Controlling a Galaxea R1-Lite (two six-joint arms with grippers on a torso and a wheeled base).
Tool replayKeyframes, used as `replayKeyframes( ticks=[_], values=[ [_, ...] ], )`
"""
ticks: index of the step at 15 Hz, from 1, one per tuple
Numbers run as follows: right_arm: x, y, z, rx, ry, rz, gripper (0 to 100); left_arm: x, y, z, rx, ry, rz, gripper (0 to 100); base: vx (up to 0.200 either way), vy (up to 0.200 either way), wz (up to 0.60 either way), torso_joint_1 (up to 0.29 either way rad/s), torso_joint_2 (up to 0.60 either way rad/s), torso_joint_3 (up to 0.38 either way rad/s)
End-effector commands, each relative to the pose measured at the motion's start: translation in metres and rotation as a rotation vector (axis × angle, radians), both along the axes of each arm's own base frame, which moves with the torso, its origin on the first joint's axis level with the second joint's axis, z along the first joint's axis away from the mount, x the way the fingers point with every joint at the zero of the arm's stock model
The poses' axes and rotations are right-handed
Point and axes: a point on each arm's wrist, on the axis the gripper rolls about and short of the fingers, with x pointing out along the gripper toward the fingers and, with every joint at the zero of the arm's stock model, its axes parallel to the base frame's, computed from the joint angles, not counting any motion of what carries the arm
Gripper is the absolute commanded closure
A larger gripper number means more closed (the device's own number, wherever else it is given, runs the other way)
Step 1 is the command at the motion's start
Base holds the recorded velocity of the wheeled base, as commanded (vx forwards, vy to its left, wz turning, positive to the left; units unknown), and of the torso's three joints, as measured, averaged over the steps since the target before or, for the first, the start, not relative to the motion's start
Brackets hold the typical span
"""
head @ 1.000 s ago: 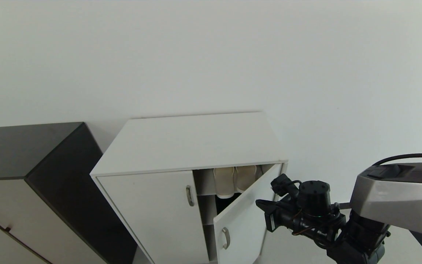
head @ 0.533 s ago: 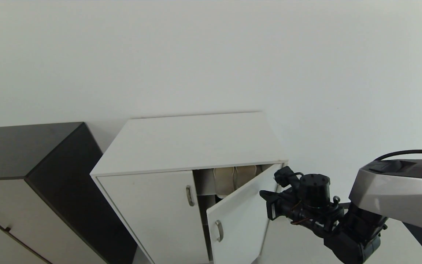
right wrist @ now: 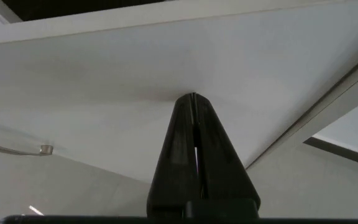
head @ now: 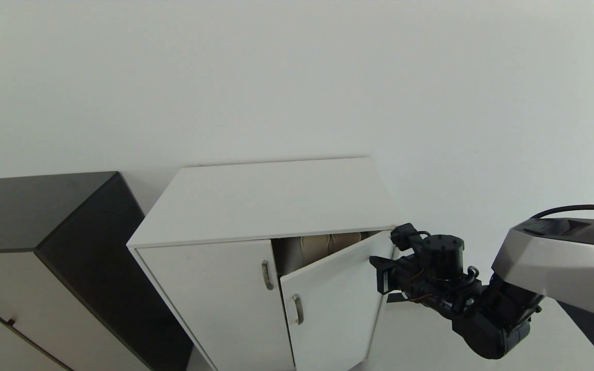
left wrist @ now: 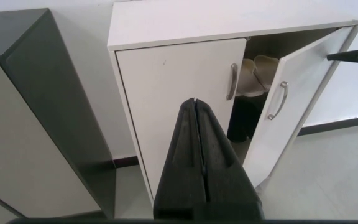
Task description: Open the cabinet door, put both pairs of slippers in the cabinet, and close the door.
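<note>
1. From the head we look forward and down on the cabinet (head: 271, 198), a little way off, its ajar door (head: 328, 309) on the right.
2. From the left wrist we face the cabinet front from lower down, past the left gripper (left wrist: 194, 102).
3. From the right wrist we sit very close to the door's outer face.
4. Head and left wrist views share the cabinet front and door.

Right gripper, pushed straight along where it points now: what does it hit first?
The outer face of the partly open white cabinet door. The shut right gripper points straight at it, tip apparently touching, though contact is hard to confirm.
</note>
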Motion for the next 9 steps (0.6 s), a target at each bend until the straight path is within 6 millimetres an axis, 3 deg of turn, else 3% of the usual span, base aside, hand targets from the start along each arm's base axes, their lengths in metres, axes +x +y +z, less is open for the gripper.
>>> replayKeyframes(
  ticks=[1, 9],
  values=[
    [0.0044, -0.0034, -0.0011, 0.004, 0.003, -0.015, 100, 0.0000, 0.0000, 0.0000, 0.000, 0.000, 0.001, 100, 0.000, 0.000, 0.00, 0.000, 0.00, 0.000],
    [0.0134, -0.0122, -0.0089, -0.002, 0.015, -0.049, 100, 0.0000, 0.0000, 0.0000, 0.000, 0.000, 0.001, 100, 0.000, 0.000, 0.00, 0.000, 0.00, 0.000]
  ],
)
